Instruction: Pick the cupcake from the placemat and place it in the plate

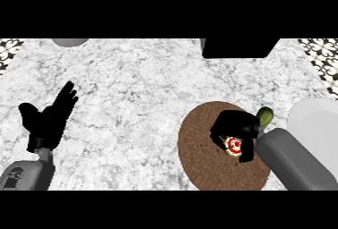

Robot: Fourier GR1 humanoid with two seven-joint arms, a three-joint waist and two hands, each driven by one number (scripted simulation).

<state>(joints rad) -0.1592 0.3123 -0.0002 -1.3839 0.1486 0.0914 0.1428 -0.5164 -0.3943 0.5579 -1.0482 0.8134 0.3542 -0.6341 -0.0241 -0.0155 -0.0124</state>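
Note:
A round brown placemat lies at the lower right of the marble counter. Over its right half my right hand is curled round the cupcake, whose white and red top peeps out below the fingers. A green bit of something sticks out behind the hand; I cannot tell what it is. The white plate sits just right of the placemat, partly covered by my grey right forearm. At the left, my left hand rests open with fingers pointing up, far from both.
A black box-like object stands at the counter's far edge, right of centre. A grey rounded object shows at the far left edge. Patterned floor shows beyond both top corners of the counter.

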